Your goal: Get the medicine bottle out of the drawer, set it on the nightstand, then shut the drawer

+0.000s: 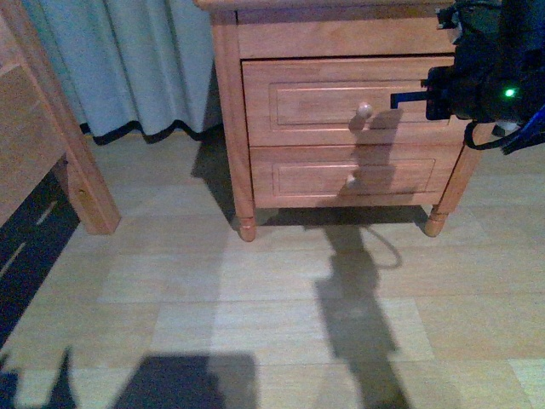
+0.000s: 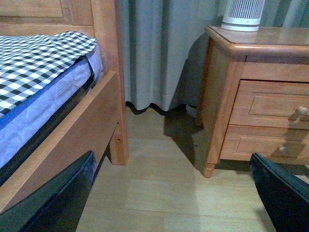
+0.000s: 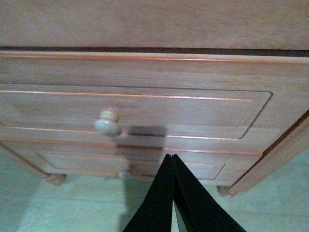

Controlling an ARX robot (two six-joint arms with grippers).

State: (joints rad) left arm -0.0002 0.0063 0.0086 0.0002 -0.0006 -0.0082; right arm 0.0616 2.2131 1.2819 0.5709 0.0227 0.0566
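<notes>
The nightstand (image 1: 228, 94) stands ahead with both drawers shut. The upper drawer (image 1: 315, 102) has a round knob (image 1: 364, 110). It also shows in the right wrist view (image 3: 145, 106) with its knob (image 3: 107, 123). My right gripper (image 1: 400, 100) is shut and empty, in front of the upper drawer, a little right of the knob; its tips (image 3: 170, 157) point at the drawer front. My left gripper (image 2: 174, 193) is open and empty, well above the floor, back from and left of the nightstand (image 2: 227, 82). The medicine bottle is out of view.
A wooden bed frame (image 1: 51, 145) stands at the left, with a checked sheet (image 2: 38, 63) on the mattress. A large white ribbed cylinder (image 2: 244, 14) stands on the nightstand top. A curtain (image 1: 128, 60) hangs behind. The lower drawer (image 1: 341, 177) is shut.
</notes>
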